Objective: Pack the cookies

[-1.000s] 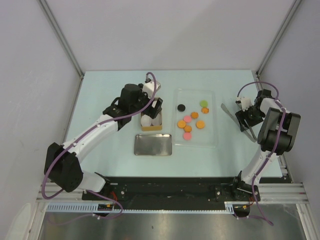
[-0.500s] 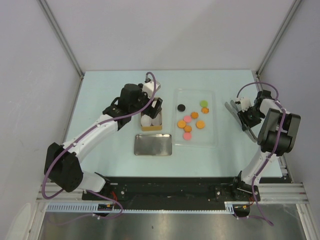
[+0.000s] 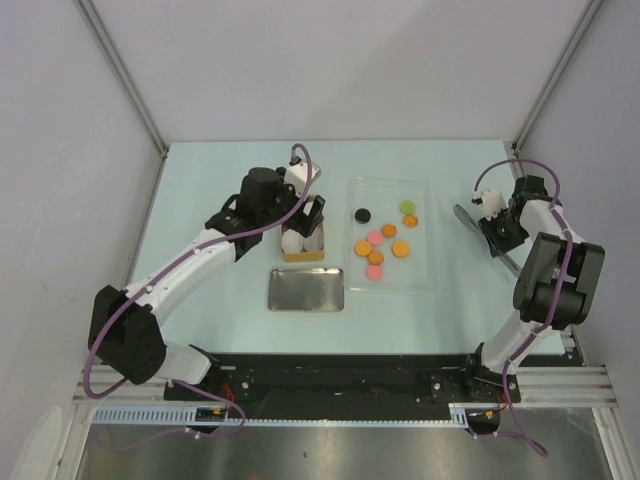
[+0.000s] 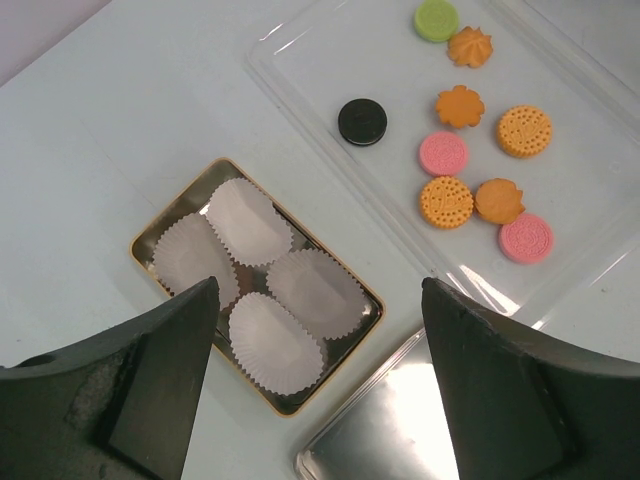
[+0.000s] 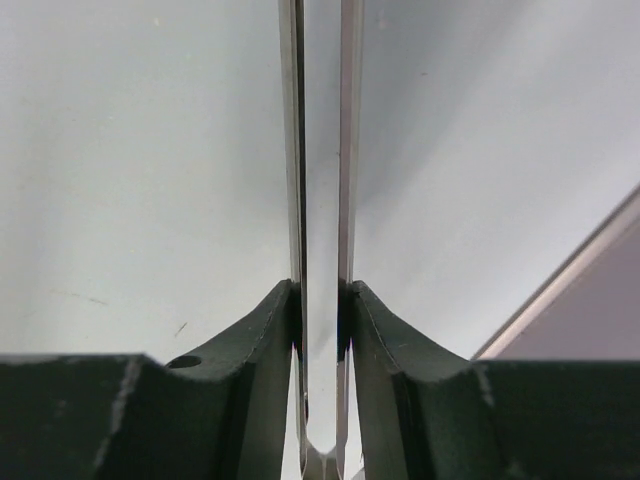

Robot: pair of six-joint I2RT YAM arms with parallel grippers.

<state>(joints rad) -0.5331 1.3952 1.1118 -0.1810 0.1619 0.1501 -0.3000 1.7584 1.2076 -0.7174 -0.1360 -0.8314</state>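
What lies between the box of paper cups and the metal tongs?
A clear plastic tray holding the cookies; the overhead view shows it.

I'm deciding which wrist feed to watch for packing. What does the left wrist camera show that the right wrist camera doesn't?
Only the left wrist: the cookies on their clear tray, the gold-rimmed box holding four paper cups, a corner of a metal tray, and the open left gripper. Only the right wrist: the right gripper closed on a pair of metal tongs. Both: the pale table surface.
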